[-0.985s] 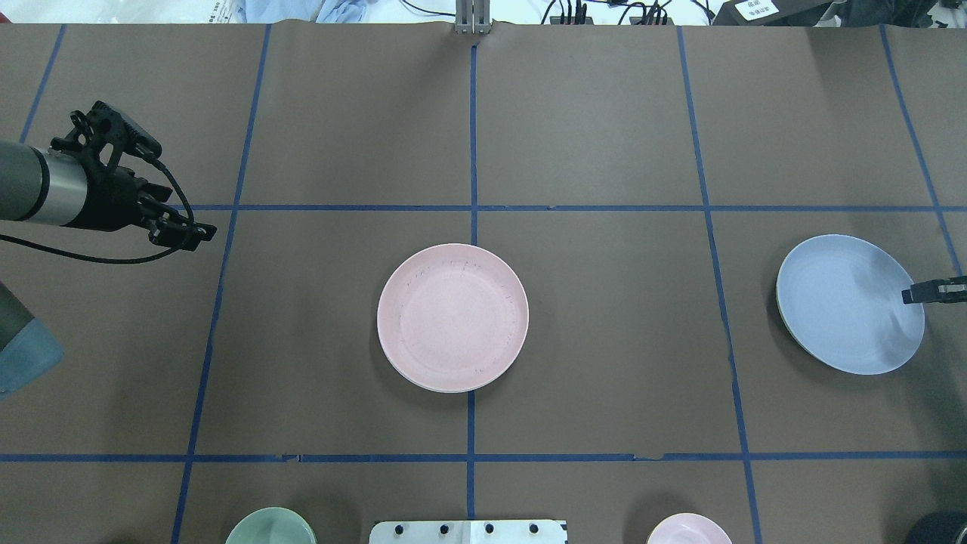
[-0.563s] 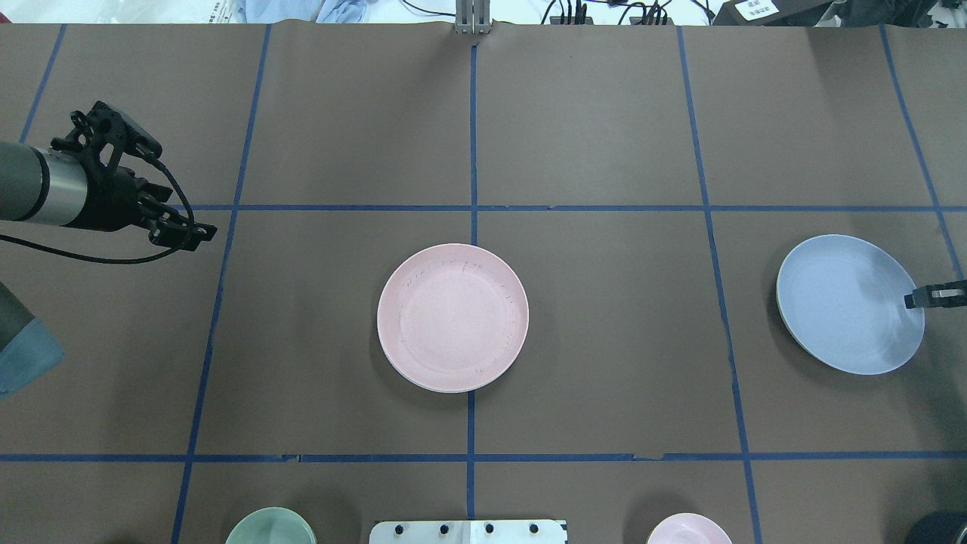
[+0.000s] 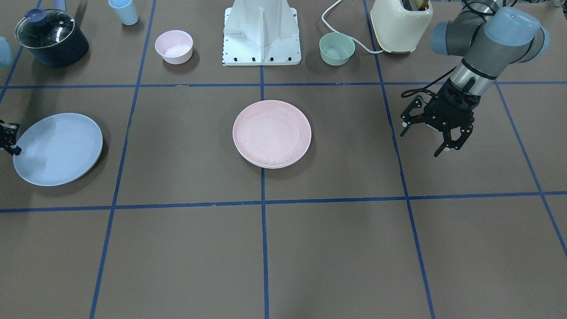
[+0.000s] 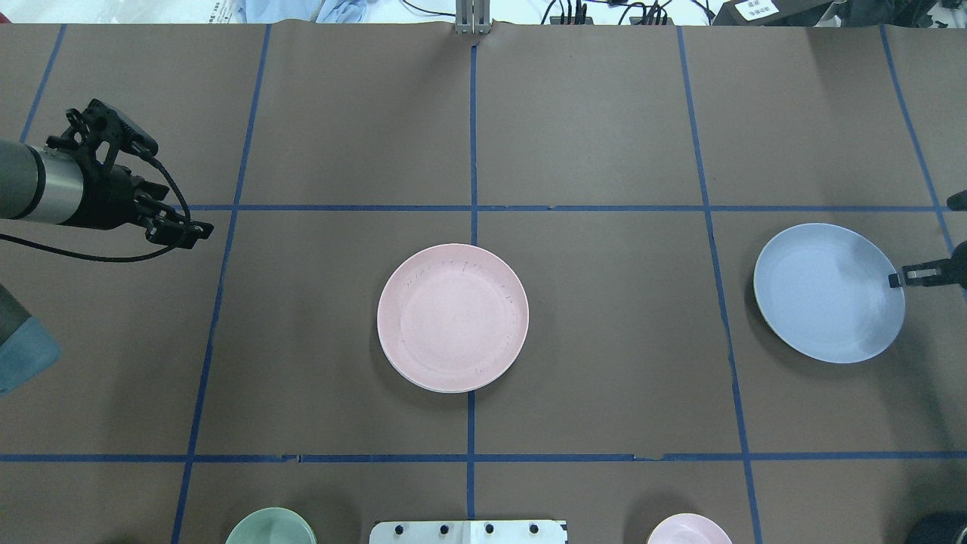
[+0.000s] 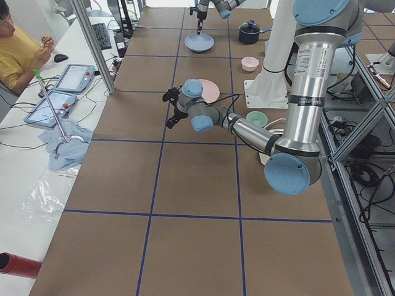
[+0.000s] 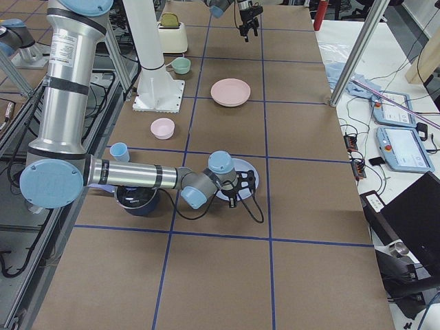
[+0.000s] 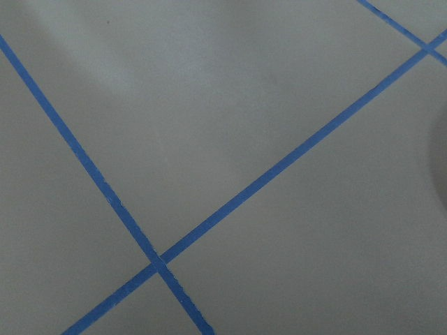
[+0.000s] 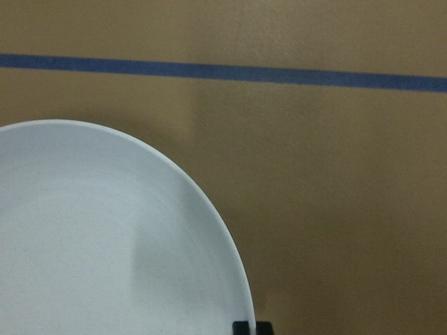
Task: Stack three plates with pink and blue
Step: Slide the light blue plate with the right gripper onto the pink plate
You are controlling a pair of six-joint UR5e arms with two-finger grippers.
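The blue plate (image 4: 823, 295) has shifted inward toward the middle of the counter (image 4: 604, 340) and a little away from the robot, carried along by the right end effector (image 4: 897, 279), which is clamped on its outer rim. The shadow under the plate's near edge suggests it is tilted and partly lifted. The pink plate (image 4: 452, 317) has not moved. It lies at the centre on the cream-white plate (image 3: 271, 166), of which only a sliver of rim shows. The left end effector (image 3: 449, 147) hangs with its fingers apart, holding nothing, well apart from the plates. Two plates look stacked already, and the blue one seems to be starting its trip to top the pile.
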